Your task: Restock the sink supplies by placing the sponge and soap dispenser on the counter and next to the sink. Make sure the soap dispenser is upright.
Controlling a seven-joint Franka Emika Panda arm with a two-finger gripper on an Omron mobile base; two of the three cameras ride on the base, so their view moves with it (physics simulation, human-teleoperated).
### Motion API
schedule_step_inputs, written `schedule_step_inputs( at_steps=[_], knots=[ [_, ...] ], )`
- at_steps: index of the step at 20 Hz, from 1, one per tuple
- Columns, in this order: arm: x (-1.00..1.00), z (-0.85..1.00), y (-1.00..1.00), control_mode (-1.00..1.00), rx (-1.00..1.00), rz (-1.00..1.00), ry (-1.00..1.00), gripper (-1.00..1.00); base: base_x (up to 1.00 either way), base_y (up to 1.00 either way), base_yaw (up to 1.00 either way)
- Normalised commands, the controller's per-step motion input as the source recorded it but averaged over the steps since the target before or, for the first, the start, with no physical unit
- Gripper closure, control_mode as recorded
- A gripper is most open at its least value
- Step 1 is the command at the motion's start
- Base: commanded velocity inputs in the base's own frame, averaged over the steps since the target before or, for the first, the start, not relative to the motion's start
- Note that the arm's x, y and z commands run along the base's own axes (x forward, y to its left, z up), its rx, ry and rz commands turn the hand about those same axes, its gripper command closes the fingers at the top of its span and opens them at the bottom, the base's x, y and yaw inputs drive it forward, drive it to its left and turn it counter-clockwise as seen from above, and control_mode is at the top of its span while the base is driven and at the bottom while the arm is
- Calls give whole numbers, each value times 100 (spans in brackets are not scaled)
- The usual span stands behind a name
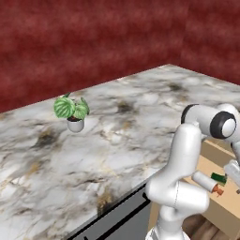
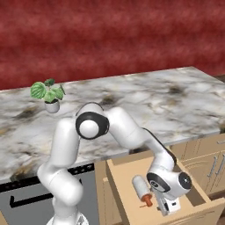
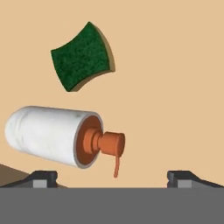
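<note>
**Supplies in the open drawer, below the counter**

The soap dispenser (image 3: 57,135) lies on its side on the floor of an open drawer (image 2: 127,176), the sponge (image 3: 83,57) flat near it, apart. The drawer stands out beneath the counter's (image 2: 145,105) front edge. A potted plant (image 2: 48,97) stands on the counter, toward its back left. The gripper (image 3: 111,177) hangs in the drawer over both supplies.

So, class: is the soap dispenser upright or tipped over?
Tipped over. The soap dispenser lies on its side in the open drawer, pump pointing sideways.

White arm folded forward and down, pincer (image 3: 112,177) pointing downward, jaws spread wide, nothing between them.
</note>
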Motion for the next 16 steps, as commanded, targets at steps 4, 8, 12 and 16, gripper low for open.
schedule_step_inputs(
  at_steps=[4,8,12,16],
  knots=[
    [6,14,-20,-100,0,0,7,-100,0,0,0],
    [43,1,1,-100,-1,7,1,-100,0,0,0],
    [46,-8,16,-100,-5,16,0,-100,0,0,0],
    [16,-5,10,-100,-9,24,0,-100,0,0,0]
  ],
)
